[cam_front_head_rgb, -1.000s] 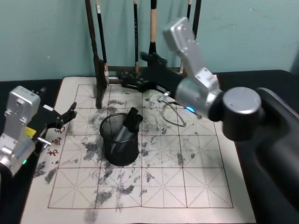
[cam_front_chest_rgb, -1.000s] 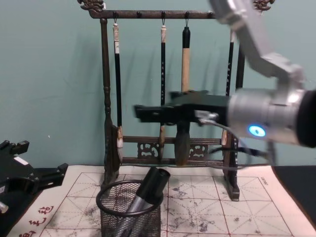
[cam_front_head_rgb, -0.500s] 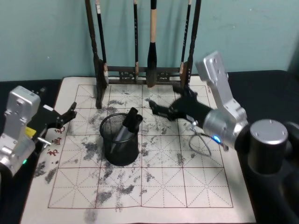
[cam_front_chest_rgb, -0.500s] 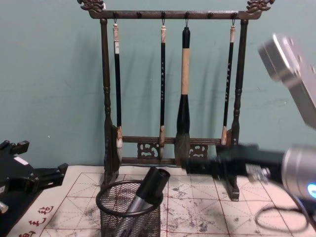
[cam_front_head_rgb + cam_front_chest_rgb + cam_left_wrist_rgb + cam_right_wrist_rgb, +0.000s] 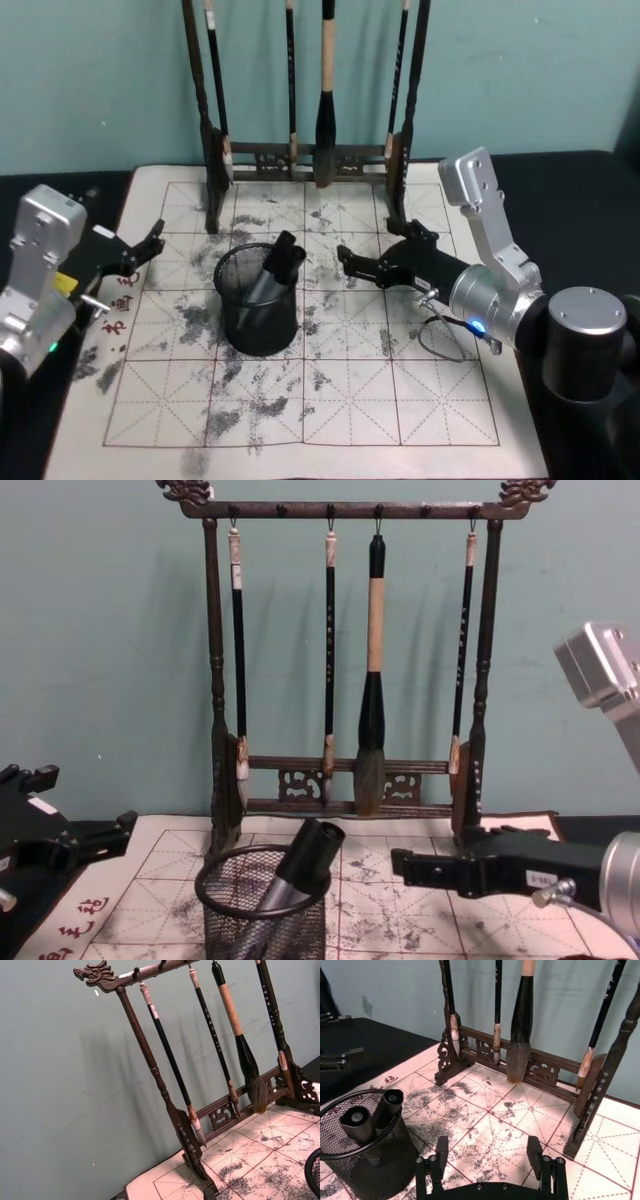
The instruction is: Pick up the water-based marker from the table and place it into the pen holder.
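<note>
The pen holder (image 5: 257, 303) sits on the practice sheet (image 5: 350, 400) with the marker (image 5: 272, 268) leaning inside it — placement looks done. Just right of the holder, the right gripper (image 5: 362, 262) hangs low, jaws wide and empty. Left of the holder, the left gripper (image 5: 135, 250) waits open. Behind stands the brush rack (image 5: 305, 90). Next: retreat clear without nudging the holder.

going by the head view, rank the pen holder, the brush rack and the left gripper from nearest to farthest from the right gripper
1. Pen holder: just to the left of the right gripper, mid-mat.
2. Brush rack: behind it, at the mat's back edge.
3. Left gripper: far across, at the mat's left edge.
</note>
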